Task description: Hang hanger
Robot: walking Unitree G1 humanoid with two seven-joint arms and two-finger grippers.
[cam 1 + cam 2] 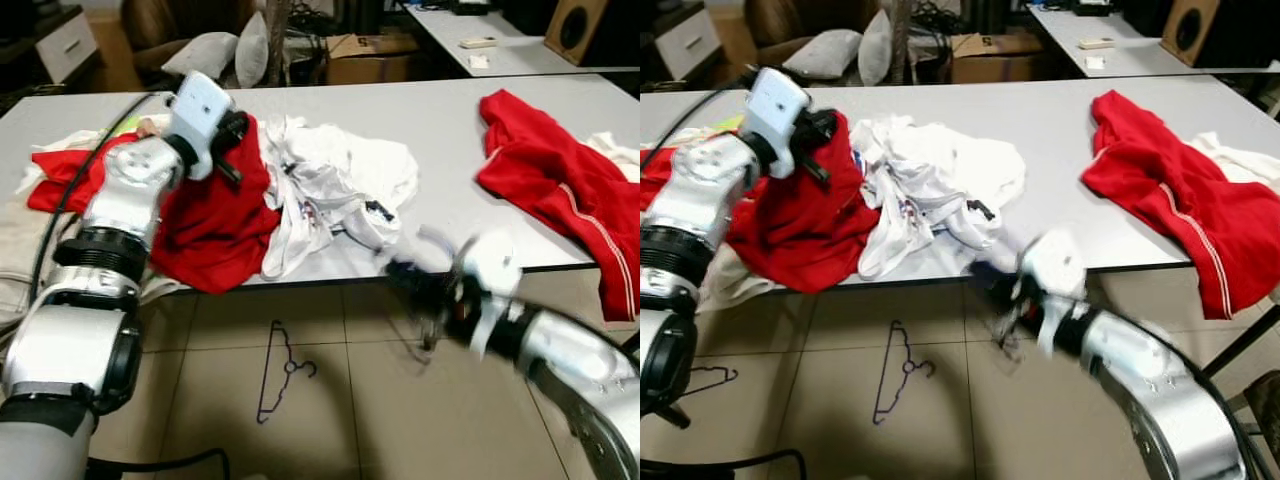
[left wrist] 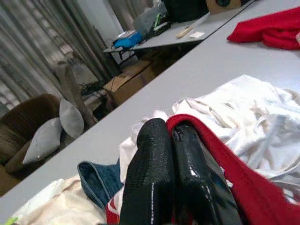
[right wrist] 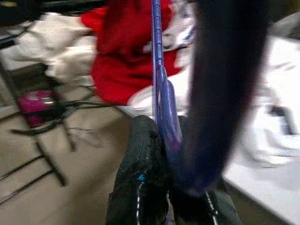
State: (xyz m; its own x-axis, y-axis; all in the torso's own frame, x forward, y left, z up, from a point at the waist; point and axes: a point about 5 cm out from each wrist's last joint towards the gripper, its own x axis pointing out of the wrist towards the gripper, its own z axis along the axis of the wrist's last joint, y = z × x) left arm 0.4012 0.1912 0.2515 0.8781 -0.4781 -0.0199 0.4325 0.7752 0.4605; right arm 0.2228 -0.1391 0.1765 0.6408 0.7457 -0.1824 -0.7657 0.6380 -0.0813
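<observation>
1. Your right gripper [image 3: 161, 140], blurred in the head views, hangs just below the front edge of the grey table [image 1: 440, 120], its two black fingers [image 3: 136, 187] pinched together on a thin purple hanger [image 3: 157, 56] that runs up between them.
2. A second purple hanger [image 1: 283, 370] lies flat on the tiled floor [image 1: 370, 420] in front of the table, beside that gripper and apart from it.
3. Your left gripper [image 2: 171, 173] is held up above the table's near left part, fingers pressed together on a fold of the red garment [image 1: 215, 215] heaped there.
4. A white garment [image 1: 335, 185] is crumpled at the table's front middle, touching the red heap.
5. Another red garment [image 1: 555, 185] sprawls over the table's right end and drapes off the front edge.
</observation>
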